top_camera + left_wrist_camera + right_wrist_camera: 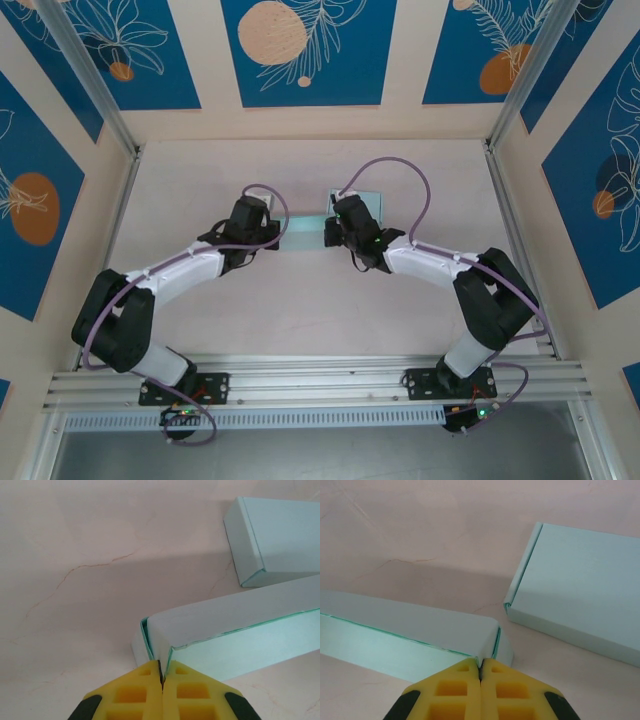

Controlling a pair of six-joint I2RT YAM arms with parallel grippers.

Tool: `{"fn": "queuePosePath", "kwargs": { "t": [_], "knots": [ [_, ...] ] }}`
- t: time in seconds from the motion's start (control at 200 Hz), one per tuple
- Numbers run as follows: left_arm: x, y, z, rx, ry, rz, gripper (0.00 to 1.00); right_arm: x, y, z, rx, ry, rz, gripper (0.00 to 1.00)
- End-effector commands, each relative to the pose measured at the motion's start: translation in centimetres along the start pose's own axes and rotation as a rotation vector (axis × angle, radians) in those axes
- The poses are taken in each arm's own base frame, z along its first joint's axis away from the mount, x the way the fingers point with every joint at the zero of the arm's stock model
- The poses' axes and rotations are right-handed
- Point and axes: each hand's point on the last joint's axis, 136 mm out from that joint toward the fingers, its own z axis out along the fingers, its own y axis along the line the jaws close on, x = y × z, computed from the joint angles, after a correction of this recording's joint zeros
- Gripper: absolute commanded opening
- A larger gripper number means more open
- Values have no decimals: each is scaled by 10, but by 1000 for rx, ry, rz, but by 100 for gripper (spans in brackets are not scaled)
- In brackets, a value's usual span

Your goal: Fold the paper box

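Paper box [305, 230]: left arm [180, 268] and right arm [430, 262] bend inward, both jaws clenched on its wall's ends.

Count: 2 arms, left arm [180, 268] and right arm [440, 265]. 2 grippers, left gripper [161, 672] and right gripper [480, 664]. 2 pale-green cardboard pieces: long folded wall [235, 625] and flat box-shaped part [580, 590]. 1 table [300, 320].

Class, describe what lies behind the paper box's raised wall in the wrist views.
Behind the raised wall lies bare table and, further right, a flat folded pale-blue panel. The wall hides the table just behind it and whether the panel joins it.
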Motion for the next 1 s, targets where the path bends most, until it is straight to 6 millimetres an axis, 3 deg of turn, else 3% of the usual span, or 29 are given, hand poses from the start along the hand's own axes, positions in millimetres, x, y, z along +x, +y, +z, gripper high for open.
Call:
{"fn": "queuePosePath", "kwargs": {
  "t": [0.0, 0.24, 0.375, 0.475, 0.695, 0.815, 0.995],
  "knots": [
    [56, 19, 4, -59, 171, 44, 4, 72, -14, 10, 44, 212, -57, 0],
    [41, 6, -15, 18, 103, 38, 55, 72, -13, 10, 41, 206, -50, 0],
    [28, 1, -32, 56, 53, 14, 77, 68, -10, 9, 43, 202, -56, 0],
    [15, -4, -46, 87, 4, -15, 86, 67, -7, 8, 43, 199, -64, 0],
    [-14, -7, -64, 126, -93, -90, 100, 67, -5, 7, 43, 196, -73, 0],
    [-25, 2, -59, 92, -129, -138, 99, 66, -4, 7, 44, 194, -74, 0],
    [-29, 16, -37, 96, -148, -263, 88, 64, -2, 7, 38, 192, -78, 0]
  ]
}}
